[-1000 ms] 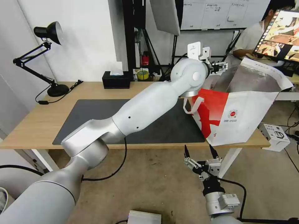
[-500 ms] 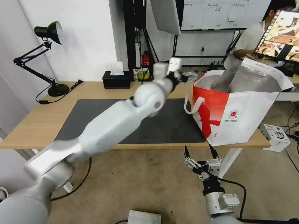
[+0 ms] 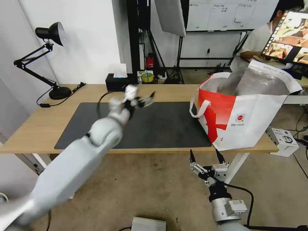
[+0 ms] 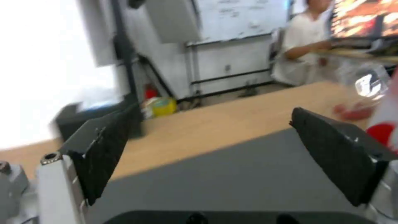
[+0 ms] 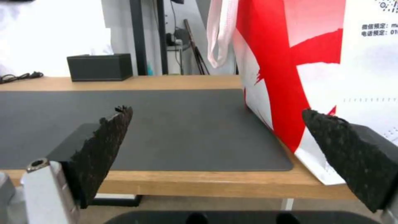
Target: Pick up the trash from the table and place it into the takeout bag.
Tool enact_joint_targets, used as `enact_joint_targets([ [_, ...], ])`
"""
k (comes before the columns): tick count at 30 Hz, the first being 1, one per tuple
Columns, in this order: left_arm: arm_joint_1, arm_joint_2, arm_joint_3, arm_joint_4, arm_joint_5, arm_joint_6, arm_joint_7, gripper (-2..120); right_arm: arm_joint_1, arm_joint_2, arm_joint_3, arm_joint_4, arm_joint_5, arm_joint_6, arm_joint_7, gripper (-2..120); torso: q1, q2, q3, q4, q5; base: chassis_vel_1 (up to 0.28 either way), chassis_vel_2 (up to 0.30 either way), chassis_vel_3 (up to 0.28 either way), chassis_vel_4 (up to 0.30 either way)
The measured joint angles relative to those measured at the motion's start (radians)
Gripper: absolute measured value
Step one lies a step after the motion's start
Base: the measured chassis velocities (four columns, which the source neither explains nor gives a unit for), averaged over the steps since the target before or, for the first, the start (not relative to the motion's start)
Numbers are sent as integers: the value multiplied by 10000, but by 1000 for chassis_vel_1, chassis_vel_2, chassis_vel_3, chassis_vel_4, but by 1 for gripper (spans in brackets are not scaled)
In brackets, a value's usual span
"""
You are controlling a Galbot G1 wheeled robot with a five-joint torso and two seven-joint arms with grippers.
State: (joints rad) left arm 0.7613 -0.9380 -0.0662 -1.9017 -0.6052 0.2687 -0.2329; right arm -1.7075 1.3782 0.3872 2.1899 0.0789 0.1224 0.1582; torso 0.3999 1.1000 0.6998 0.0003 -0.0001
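**Left hand empty above the mat, bag at the bench's right end**

The left hand [image 3: 146, 100] hangs over the far part of the large dark grey rectangular mat [image 3: 166, 128], its arm reaching in from the lower left. In the left wrist view its two black fingers [image 4: 104, 149] stand wide apart with nothing between them; beyond them lie the mat and the long light-wood bench [image 3: 35, 128].

The large boxy white takeout bag with red swoosh pattern [image 3: 243, 118] stands upright at the right end of the bench, partly on the mat's right edge. Its mouth is open, showing silver foil lining, and a white strap handle hangs down its left side. What lies inside cannot be told.

The right hand [image 3: 205, 157] is parked in front of the bench, a little above table height, near the bag's lower corner, fingers [image 5: 104, 146] spread wide and holding nothing.

A black tissue box [image 3: 119, 82] sits at the bench's far edge, and a black desk lamp [image 3: 48, 61] stands at its far left.
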Motion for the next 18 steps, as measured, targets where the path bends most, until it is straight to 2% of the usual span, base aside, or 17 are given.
enact_joint_targets([
  [1, 0, 0, 0, 0, 0, 0, 0, 100, 0, 0, 0, 0, 0, 0, 0, 100, 0, 0, 0, 0, 0, 0, 0, 0, 0],
  [4, 1673, -307, -1077, -616, 794, 108, 3, 100, 0, 0, -1, 1, 0, 0, -2, 100, -1, 0, 0, -1, 0, 0, 0, 0, 0],
  [5, 1673, -307, -1077, -616, 794, 108, 3, 100, 0, 0, -1, 1, 0, 0, -2, 100, -1, 0, 0, -1, 0, 0, 0, 0, 0],
  [8, 3123, -973, -2054, -1304, 1498, 198, -30, 100, -1, 0, 0, 0, 0, 0, -1, 100, -1, 0, 0, -3, 2, 0, 0, 0, 0],
  [9, 3123, -973, -2054, -1304, 1498, 198, -30, 100, -1, 0, 0, 0, 0, 0, -1, 100, -1, 0, 0, -3, 2, 0, 0, 0, 0],
  [12, 4490, -1545, -2836, -2082, 2208, 141, -16, 100, -1, 0, 0, 1, 0, 0, 0, 100, -1, 1, 0, -5, 3, 0, 0, 0, 0],
  [13, 4490, -1545, -2836, -2082, 2208, 141, -16, 100, -1, 0, 0, 1, 0, 0, 0, 100, -1, 1, 0, -5, 3, 0, 0, 0, 0],
  [15, 5429, -1969, -3441, -2544, 2761, 24, 167, 100, -2, 0, 0, 1, 0, 0, -2, 100, -1, 0, 0, -4, 0, 0, 0, 0, 0],
  [16, 5429, -1969, -3441, -2544, 2761, 24, 167, 100, -2, 0, 0, 1, 0, 0, -2, 100, -1, 0, 0, -4, 0, 0, 0, 0, 0],
  [18, 6306, -2365, -3940, -2962, 3220, -147, 389, 100, 0, -1, 0, 1, 0, 0, -1, 100, -1, 1, 0, -1, 1, 0, 0, 0, 0],
])
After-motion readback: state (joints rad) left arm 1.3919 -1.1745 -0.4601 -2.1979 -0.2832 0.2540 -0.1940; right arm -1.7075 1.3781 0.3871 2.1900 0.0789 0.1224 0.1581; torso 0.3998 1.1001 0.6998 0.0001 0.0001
